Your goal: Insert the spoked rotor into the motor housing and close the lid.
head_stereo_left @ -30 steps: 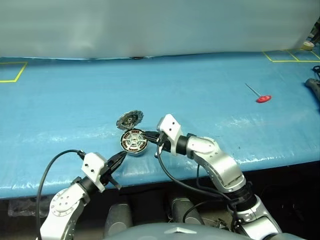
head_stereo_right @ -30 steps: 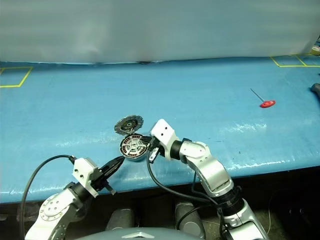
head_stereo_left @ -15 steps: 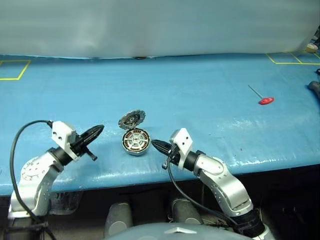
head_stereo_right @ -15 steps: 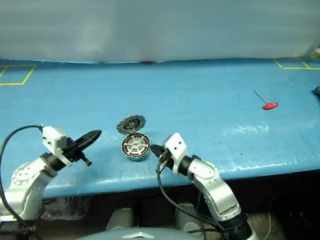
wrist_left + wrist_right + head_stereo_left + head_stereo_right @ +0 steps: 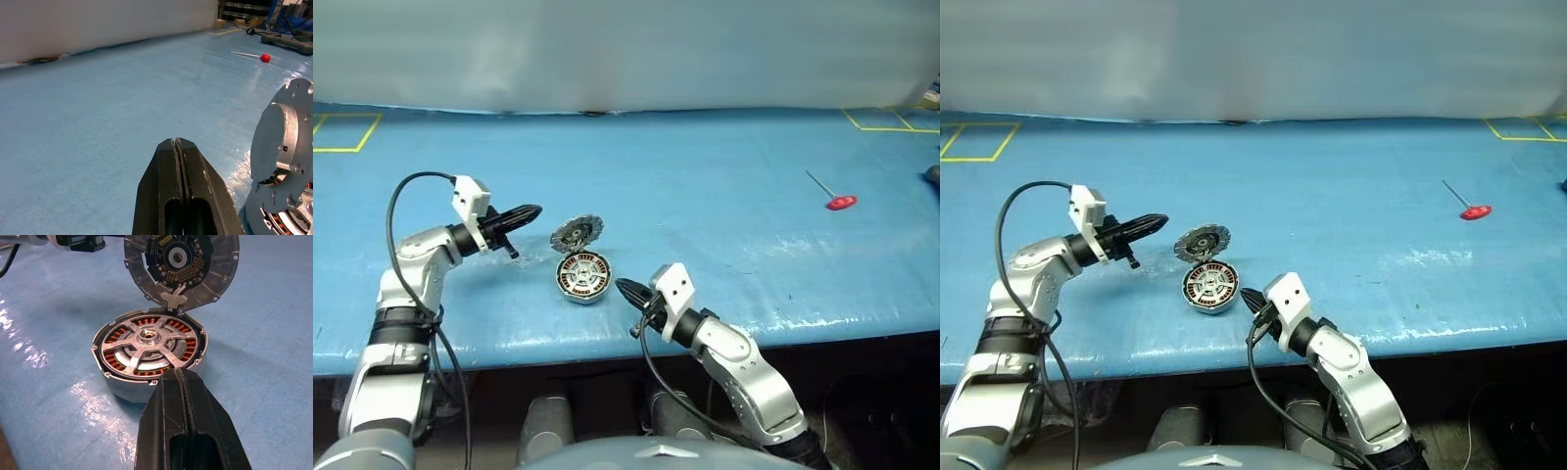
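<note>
Both closed grippers flank the open-lidded motor housing (image 5: 581,277).

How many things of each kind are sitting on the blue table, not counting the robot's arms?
Motor parts: 3 - the motor housing, the spoked rotor sitting inside it, and the lid standing open at its edge.
Red-handled tools: 1 - the red-handled tool far off on the robot's right side.
Total: 4

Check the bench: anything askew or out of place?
Nothing damaged or spilled. The rotor sits level in the housing; the lid stands open on its hinge. A red-handled tool lies far off to the right.
</note>
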Controlling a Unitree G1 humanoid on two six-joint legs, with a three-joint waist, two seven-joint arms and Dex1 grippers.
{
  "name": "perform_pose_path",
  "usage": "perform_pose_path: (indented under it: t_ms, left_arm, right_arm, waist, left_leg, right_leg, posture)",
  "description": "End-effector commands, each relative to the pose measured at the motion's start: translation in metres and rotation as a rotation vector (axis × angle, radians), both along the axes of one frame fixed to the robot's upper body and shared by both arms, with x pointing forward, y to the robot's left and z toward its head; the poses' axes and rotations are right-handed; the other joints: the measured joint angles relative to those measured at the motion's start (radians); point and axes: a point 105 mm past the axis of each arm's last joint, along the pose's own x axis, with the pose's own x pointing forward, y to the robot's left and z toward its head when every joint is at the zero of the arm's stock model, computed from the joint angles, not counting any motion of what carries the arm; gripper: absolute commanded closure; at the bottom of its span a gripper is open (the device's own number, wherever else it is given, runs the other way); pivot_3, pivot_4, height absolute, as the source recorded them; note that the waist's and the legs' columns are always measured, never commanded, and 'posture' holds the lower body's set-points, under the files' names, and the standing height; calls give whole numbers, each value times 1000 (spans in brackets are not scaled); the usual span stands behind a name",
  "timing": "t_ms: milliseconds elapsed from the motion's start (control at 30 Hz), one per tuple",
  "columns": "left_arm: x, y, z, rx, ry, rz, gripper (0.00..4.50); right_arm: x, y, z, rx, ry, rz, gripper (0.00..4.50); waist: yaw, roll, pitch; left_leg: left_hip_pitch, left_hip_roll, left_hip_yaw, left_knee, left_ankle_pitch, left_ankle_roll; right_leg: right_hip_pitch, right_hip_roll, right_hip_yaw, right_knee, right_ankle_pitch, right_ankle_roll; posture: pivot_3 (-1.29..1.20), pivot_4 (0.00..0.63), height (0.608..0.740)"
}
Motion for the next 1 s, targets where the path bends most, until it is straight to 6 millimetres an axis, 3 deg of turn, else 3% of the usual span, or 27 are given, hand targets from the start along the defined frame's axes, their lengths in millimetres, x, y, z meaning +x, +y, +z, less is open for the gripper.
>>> perform_pose_path:
  t_ms: [33, 667, 1000]
  left_arm:
    - [6, -8, 8, 11, -12, -63, 4469]
    - [8, -55, 17, 12, 77, -349, 4469]
    - [-1, -64, 12, 57, 112, -448, 4469]
  right_arm:
    - [0, -1, 11, 24, -46, -15, 4500]
    - [0, -5, 7, 22, -28, -55, 4500]
    - [1, -4, 6, 17, -27, -57, 4500]
  waist:
    - [-3, 0, 0]
    - [1, 0, 0]
    - [1, 0, 0]
  left_leg:
    - [0, 0, 0, 0, 0, 0]
    - [0, 0, -4, 3, 0, 0]
    - [0, 0, -5, 3, 0, 0]
  right_leg:
    - [0, 0, 0, 0, 0, 0]
    - [3, 0, -2, 0, 0, 0]
    - [4, 1, -2, 0, 0, 0]
  posture:
    - [0, 150, 740]
    - [0, 150, 740]
    - [0, 150, 740]
